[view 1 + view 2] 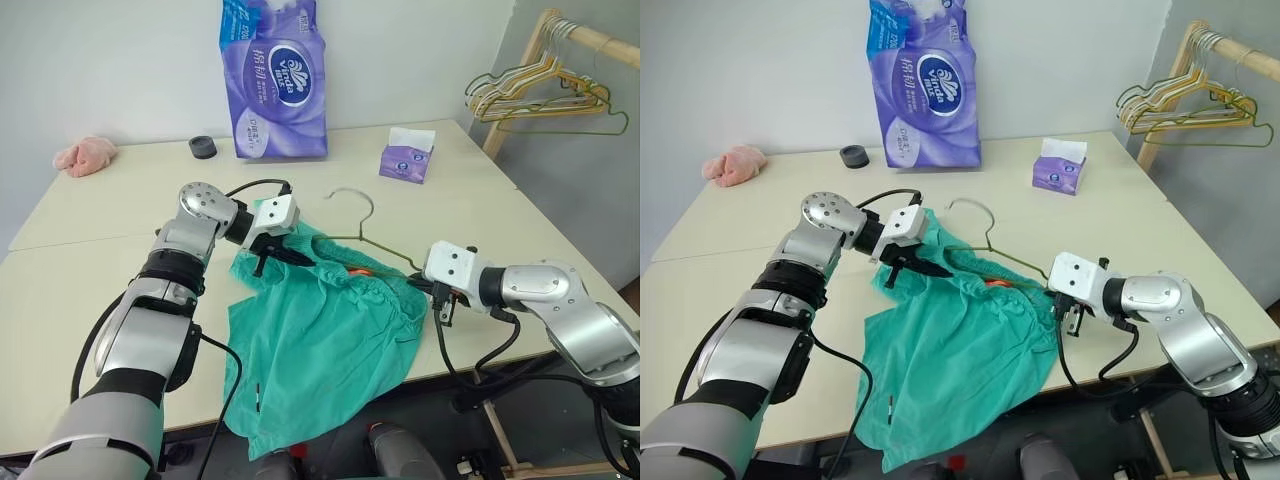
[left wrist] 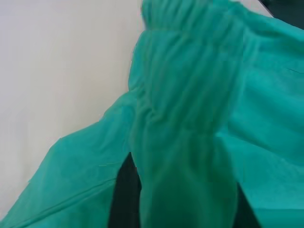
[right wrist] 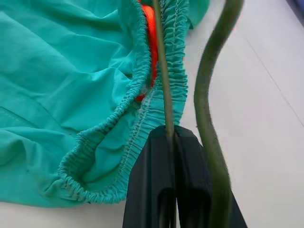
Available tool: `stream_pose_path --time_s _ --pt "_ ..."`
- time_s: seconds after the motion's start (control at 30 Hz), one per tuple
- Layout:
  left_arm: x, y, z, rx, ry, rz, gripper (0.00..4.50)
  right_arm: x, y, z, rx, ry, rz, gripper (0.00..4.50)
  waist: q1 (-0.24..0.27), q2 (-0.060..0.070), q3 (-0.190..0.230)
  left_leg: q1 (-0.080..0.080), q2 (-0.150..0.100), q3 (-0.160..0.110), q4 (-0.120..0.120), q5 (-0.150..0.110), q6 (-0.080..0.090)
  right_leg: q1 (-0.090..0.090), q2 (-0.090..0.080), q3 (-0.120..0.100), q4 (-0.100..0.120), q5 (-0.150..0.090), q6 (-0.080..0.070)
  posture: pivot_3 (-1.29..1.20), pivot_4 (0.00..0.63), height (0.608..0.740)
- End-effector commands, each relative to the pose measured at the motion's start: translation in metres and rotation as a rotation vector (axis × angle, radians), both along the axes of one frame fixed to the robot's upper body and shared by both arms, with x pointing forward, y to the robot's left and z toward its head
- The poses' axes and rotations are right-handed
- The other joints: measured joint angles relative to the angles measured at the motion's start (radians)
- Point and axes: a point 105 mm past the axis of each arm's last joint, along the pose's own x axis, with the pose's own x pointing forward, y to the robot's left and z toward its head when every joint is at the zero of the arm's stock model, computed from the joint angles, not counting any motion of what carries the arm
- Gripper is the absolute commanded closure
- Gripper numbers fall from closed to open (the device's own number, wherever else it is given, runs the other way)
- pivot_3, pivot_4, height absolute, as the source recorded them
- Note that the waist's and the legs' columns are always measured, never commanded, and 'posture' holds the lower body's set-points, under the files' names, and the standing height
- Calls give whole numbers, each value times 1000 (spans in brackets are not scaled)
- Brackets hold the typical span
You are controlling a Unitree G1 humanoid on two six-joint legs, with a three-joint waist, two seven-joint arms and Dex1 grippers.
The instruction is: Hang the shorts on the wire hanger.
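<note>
1. A pale table (image 1: 90,280) is seen from above, with teal-green shorts (image 1: 320,340) spread near its near edge; the lower part of the cloth hangs over that edge.
2. An olive-green wire hanger (image 1: 372,240) is held above the table, its hook pointing toward the far side, and part of its frame is covered by the waistband of the shorts.
3. The left gripper (image 1: 290,256) is placed at the left end of the waistband; its black fingers are closed, and a bunched fold of the gathered teal cloth is pinched between them, as seen in the left wrist view.
4. The right gripper (image 1: 436,292) is placed at the right end of the waistband; its black fingers (image 3: 156,175) are pressed together on the thin wire of the hanger, right beside the elastic edge.
5. A small orange tag (image 3: 150,33) is visible inside the waist, next to the gripped wire.
6. On the far side of the table a tall purple tissue pack (image 1: 272,80) stands, with a small black ring-shaped object (image 1: 203,147) to its left and a small purple tissue box (image 1: 406,158) to its right.
7. A pink cloth lump (image 1: 84,154) lies at the far left.
8. More wire hangers (image 1: 545,100) hang on a wooden rack (image 1: 600,42) at the far right.
</note>
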Motion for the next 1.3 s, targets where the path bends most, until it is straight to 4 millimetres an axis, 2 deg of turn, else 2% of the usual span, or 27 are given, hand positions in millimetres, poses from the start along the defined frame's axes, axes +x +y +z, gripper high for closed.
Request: stream_pose_path --time_s 0.03,0.13,0.17,0.27,0.43,0.53,0.57,0.63,0.77,0.97,1.03,1.1,1.2,1.3 --pt "2 -11 11 -48 -43 -12 4460 -6 13 21 -5 -101 86 4500 1 0 0 0 0 0 0 0 0 0 0 0 0 0 0 -231 40 740" --pt "2 -10 10 -43 -45 -6 4460 -5 8 23 -18 -115 86 4500 1 0 0 0 0 0 0 0 0 0 0 -1 0 0 0 -231 41 740" --pt "2 -10 10 -43 -46 -5 4500 -5 6 23 -28 -116 84 3985 0 0 0 0 0 0 0 0 0 0 0 -1 0 0 0 -232 42 740" --pt "2 -10 9 -40 -46 2 4500 -9 1 21 -52 -100 84 3128 0 0 0 0 0 -1 0 0 0 0 0 -1 0 0 0 -234 44 740" --pt "3 -9 8 -41 -45 10 4500 -15 -13 20 -93 -70 75 1370 3 0 0 0 0 -1 0 0 0 0 0 -1 0 0 0 -234 46 740" --pt "4 -7 8 -46 -48 29 4500 -24 -41 18 -92 27 -9 354 7 0 0 0 -1 -1 1 0 0 0 -1 -1 0 0 0 -232 48 740" --pt "5 -5 9 -47 -50 39 4500 -29 -46 18 -44 69 -51 354 8 0 0 -1 -1 -1 1 0 0 0 -1 -1 0 0 0 -232 49 740" --pt "6 -3 10 -50 -53 51 4500 -36 -45 20 91 138 -101 354 7 0 0 -1 -1 -1 1 0 0 1 -1 -2 0 0 0 -231 49 740" --pt "7 -1 11 -52 -57 63 4500 -54 -25 -4 326 257 -210 354 5 0 -1 0 0 -3 1 0 0 1 1 -2 1 0 0 -231 49 740" --pt "9 -1 15 -51 -64 71 4500 -50 -2 -34 507 293 -428 354 4 1 -1 0 0 -2 1 0 0 1 1 -1 2 0 0 -229 47 740" --pt "10 -1 16 -49 -69 73 4500 -50 -7 -42 522 298 -509 354 5 1 -1 0 0 -2 1 0 0 0 0 -1 2 0 0 -226 45 740" --pt "10 0 17 -47 -72 74 4500 -57 -14 -41 525 302 -526 354 10 1 -1 -1 -1 -2 1 0 0 1 0 -1 2 0 0 -222 46 740" --pt "11 2 17 -43 -75 78 4500 -58 -31 -29 505 227 -537 354 12 1 -1 -1 -1 -2 1 0 0 1 -1 -1 2 0 0 -224 45 740" --pt "11 4 16 -40 -75 80 4500 -60 -44 -13 406 121 -451 354 9 2 -2 0 -2 0 1 0 0 1 -1 0 1 0 0 -228 44 740"
